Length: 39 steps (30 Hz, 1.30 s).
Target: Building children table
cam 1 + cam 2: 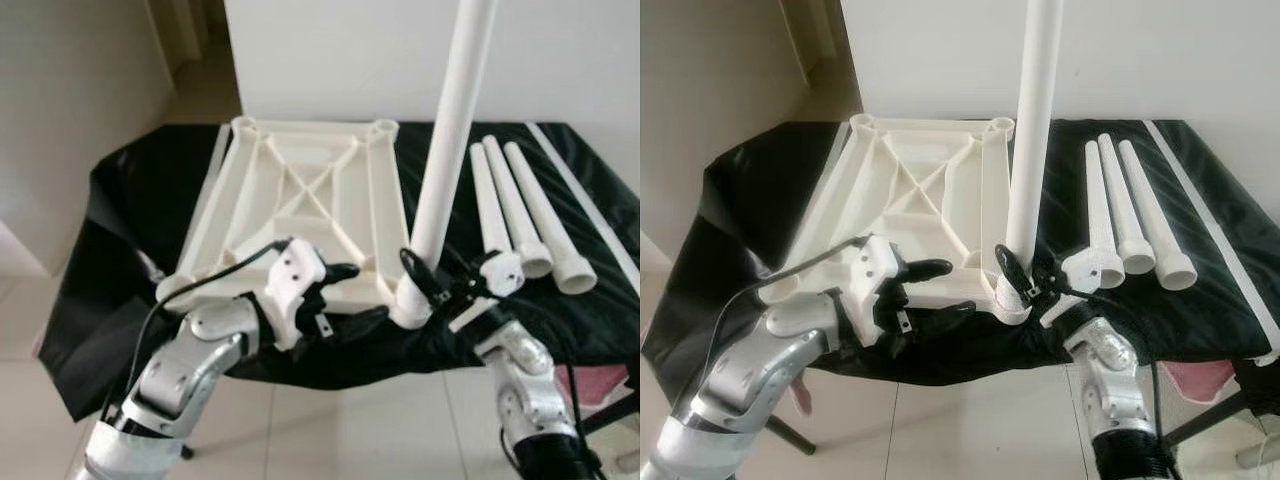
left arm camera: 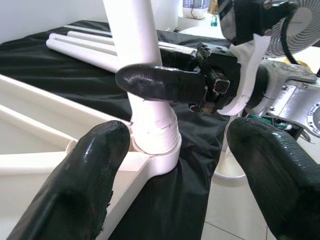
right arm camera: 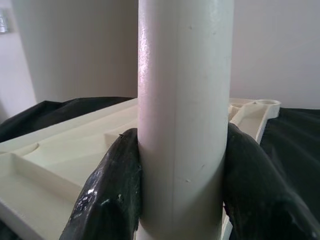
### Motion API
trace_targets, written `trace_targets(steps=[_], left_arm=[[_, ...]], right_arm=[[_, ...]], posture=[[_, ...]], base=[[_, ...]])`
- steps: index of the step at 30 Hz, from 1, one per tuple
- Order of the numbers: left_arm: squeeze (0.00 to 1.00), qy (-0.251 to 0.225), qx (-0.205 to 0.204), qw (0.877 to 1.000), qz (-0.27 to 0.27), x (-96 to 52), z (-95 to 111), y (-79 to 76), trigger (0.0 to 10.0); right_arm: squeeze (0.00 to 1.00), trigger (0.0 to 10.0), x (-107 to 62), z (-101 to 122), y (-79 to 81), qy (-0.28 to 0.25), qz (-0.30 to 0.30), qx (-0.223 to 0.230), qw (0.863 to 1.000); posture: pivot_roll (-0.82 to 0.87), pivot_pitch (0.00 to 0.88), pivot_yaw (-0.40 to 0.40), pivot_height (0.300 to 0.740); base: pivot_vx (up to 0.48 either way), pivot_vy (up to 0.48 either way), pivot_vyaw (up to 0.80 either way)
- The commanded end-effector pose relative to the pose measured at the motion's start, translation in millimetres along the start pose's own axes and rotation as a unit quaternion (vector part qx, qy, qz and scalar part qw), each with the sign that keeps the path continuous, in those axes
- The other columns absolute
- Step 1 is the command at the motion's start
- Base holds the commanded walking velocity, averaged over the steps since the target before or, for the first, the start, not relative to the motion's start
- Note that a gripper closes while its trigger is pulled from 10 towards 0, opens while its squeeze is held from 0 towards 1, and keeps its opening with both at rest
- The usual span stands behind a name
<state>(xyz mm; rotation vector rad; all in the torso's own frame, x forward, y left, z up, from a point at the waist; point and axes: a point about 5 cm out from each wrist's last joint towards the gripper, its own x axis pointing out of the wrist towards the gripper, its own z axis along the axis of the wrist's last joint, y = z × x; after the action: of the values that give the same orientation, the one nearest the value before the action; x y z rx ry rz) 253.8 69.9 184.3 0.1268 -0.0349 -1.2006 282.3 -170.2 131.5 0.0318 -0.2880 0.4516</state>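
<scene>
Pinching the upright leg (image 1: 452, 130) low down, my right gripper (image 1: 425, 283) holds it in the tabletop (image 1: 300, 205) corner socket at five o'clock. Spread wide, my left gripper (image 1: 345, 292) hovers above its near edge. Three spare legs (image 1: 520, 215) lie at three o'clock.

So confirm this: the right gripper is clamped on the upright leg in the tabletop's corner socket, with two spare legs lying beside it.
Not quite: three spare legs lie beside it, as the left eye view shows. The right gripper is indeed clamped on the upright leg in the tabletop corner socket.
</scene>
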Motion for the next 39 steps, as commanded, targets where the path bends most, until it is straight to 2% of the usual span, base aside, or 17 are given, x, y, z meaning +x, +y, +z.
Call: trace_targets(steps=[1,6,9,13,17,21,22,25,26,30,31,32,33,34,35,37,39], left_arm=[[0.0,0.001,-0.002,1.0,0.001,-2.9,0.9,-0.3,10.0],[0.0,0.001,-0.003,1.0,0.0,-2.7,0.7,-0.9,10.0],[0.0,0.0,-0.004,1.0,-0.002,-1.7,1.1,-1.0,10.0],[0.0,-0.001,-0.004,1.0,-0.004,-0.8,0.6,-1.7,10.0],[0.0,-0.001,-0.004,1.0,-0.004,-0.5,0.6,-1.8,10.0],[0.0,-0.001,-0.003,1.0,-0.003,-0.6,0.9,-1.6,10.0],[0.0,-0.001,-0.003,1.0,-0.003,-0.8,1.1,-1.6,10.0],[0.0,-0.001,-0.003,1.0,-0.003,-1.0,1.3,-1.7,10.0],[0.0,-0.001,-0.003,1.0,-0.003,-1.2,1.3,-1.9,10.0],[0.0,0.0,-0.003,1.0,-0.003,-1.5,1.3,-2.1,10.0],[0.0,0.0,-0.004,1.0,-0.004,-1.5,1.3,-2.2,10.0],[0.0,0.0,-0.004,1.0,-0.004,-1.5,1.3,-2.2,10.0],[0.0,0.0,-0.004,1.0,-0.004,-1.4,1.3,-2.4,10.0],[0.0,0.0,-0.004,1.0,-0.004,-1.4,1.3,-2.4,10.0],[0.0,0.0,-0.005,1.0,-0.005,-0.9,1.3,-2.5,10.0],[0.0,0.001,-0.005,1.0,-0.005,-0.8,1.3,-2.2,10.0],[0.0,0.001,-0.005,1.0,-0.004,-1.0,1.2,-2.1,10.0]], right_arm=[[0.0,10.0,-17.1,-28.8,1.3,0.076,-0.045,0.02,0.996],[0.0,10.0,-18.7,-29.2,8.2,0.069,-0.07,0.001,0.995],[0.0,10.0,-21.5,-30.0,11.6,0.059,-0.119,-0.022,0.991],[0.0,10.0,-23.2,-31.9,12.6,0.057,-0.146,-0.015,0.988],[0.0,10.0,-22.6,-31.5,16.5,0.052,-0.145,-0.006,0.988],[0.0,10.0,-20.8,-28.7,24.4,0.04,-0.12,0.006,0.992],[0.0,10.0,-20.2,-27.4,29.6,0.036,-0.099,0.023,0.994],[0.0,10.0,-19.9,-26.3,32.6,0.034,-0.086,0.037,0.995],[0.0,10.0,-19.1,-25.1,32.2,0.034,-0.085,0.056,0.994],[0.0,10.0,-17.1,-24.7,28.9,0.045,-0.088,0.069,0.993],[0.0,10.0,-12.6,-24.4,23.9,0.075,-0.061,0.042,0.994],[0.0,10.0,-12.6,-24.4,23.9,0.075,-0.061,0.042,0.994],[0.0,10.0,-8.9,-21.6,19.9,0.087,-0.035,0.013,0.996],[0.0,10.0,-8.9,-21.6,19.9,0.087,-0.035,0.013,0.996],[0.0,10.0,-5.6,-16.2,17.4,0.09,0.011,-0.028,0.996],[0.0,10.0,-5.6,-11.2,18.7,0.078,0.044,-0.039,0.995],[0.0,10.0,-5.5,-9.2,19.4,0.073,0.051,-0.04,0.995]], posture=[[-0.03,0.052,0.033,0.74],[-0.04,0.05,0.033,0.74],[-0.04,0.049,0.033,0.74],[-0.04,0.035,0.027,0.74],[-0.04,0.032,0.026,0.74],[-0.04,0.028,0.025,0.74],[-0.04,0.027,0.025,0.74],[-0.04,0.027,0.025,0.74],[-0.04,0.027,0.026,0.74],[-0.04,0.028,0.027,0.74],[-0.04,0.032,0.032,0.74],[-0.04,0.032,0.032,0.74],[-0.04,0.034,0.033,0.74],[-0.04,0.034,0.033,0.74],[-0.04,0.038,0.035,0.74],[-0.04,0.04,0.034,0.74],[-0.04,0.042,0.034,0.74]], base=[[0.0,0.0,0.0],[0.0,0.0,0.0],[0.0,0.0,0.0],[0.0,0.0,0.0],[0.0,0.0,0.0],[0.0,0.0,0.0],[0.0,0.0,0.0],[0.0,0.0,0.0],[0.0,0.0,0.0],[0.0,0.0,0.0],[0.0,0.0,0.0],[0.0,0.0,0.0],[0.0,0.0,0.0],[0.0,0.0,0.0],[0.0,0.0,0.0],[0.0,0.0,0.0],[0.0,0.0,0.0]])
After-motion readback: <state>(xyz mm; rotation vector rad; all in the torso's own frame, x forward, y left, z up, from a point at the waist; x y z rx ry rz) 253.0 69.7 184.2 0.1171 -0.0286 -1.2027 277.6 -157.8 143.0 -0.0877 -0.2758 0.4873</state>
